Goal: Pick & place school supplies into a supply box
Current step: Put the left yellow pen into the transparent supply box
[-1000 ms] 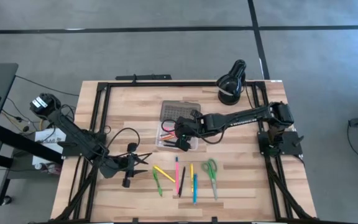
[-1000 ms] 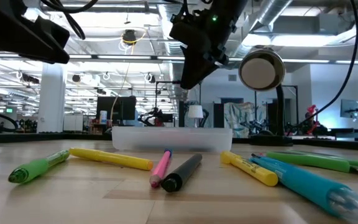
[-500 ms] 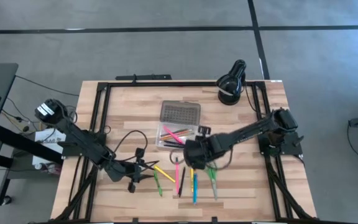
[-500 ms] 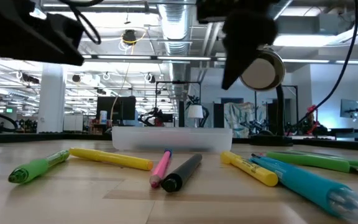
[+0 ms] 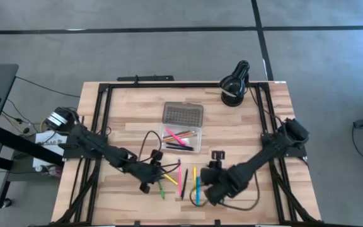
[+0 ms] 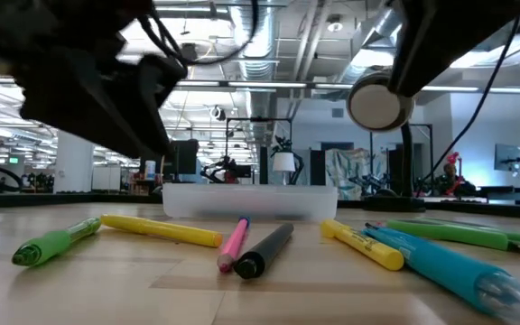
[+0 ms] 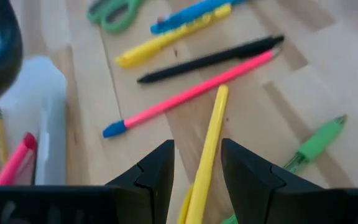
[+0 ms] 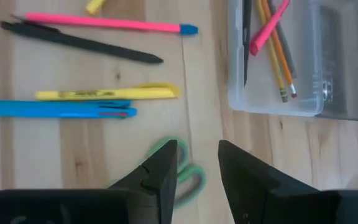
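Observation:
The supply box (image 5: 181,129) stands open mid-table. Its clear tray (image 8: 278,93) holds several pens and pencils, and its dotted lid (image 5: 183,115) lies flat on the far side. Nearer the front edge, school supplies lie flat on the wood: a yellow pen (image 7: 209,140), a green marker (image 7: 316,140), a pink pen (image 7: 191,93), a black pen (image 7: 210,59), a yellow highlighter (image 8: 104,94), a blue pen (image 8: 55,109) and green-handled scissors (image 8: 188,176). My left gripper (image 7: 197,168) is open above the yellow pen, a finger on either side. My right gripper (image 8: 197,158) is open above the scissors' handles.
A black round lamp (image 5: 235,82) stands at the table's far right corner and shows in the low view as a round head (image 6: 379,101). A black frame (image 5: 99,126) runs along the table's edges. Bare wood lies left of the supplies and right of the scissors.
My right gripper has swung from over the supply box toward the table's near edge and now stands above the scissors. My left gripper has moved toward the table's right and a little down, over the yellow pen, rolling as it went. The supplies on the table have stayed put.

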{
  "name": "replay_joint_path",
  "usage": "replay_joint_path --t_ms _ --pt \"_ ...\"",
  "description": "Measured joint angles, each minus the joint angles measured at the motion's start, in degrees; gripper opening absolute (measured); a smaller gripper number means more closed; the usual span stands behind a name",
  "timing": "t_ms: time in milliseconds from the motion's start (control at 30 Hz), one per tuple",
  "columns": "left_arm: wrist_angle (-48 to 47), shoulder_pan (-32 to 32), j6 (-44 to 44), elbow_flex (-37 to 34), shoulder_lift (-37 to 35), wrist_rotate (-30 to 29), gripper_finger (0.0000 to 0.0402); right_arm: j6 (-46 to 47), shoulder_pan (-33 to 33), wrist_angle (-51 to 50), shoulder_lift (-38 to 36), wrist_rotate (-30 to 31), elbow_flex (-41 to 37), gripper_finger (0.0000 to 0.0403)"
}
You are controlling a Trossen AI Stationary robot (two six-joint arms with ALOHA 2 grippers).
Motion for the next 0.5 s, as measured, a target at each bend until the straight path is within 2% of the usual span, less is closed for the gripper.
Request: replay_joint_path --t_ms 267,500 --pt "-3.4 2.7 0.1 1.5 2.2 4.7 0.0127 7.5 9.0 -0.2 0.0 8.1 0.0 0.0111" --pt "-3.7 3.7 0.1 1.5 2.3 8.1 0.0127 15.2 16.1 -1.8 0.0 17.5 0.0 0.0111"
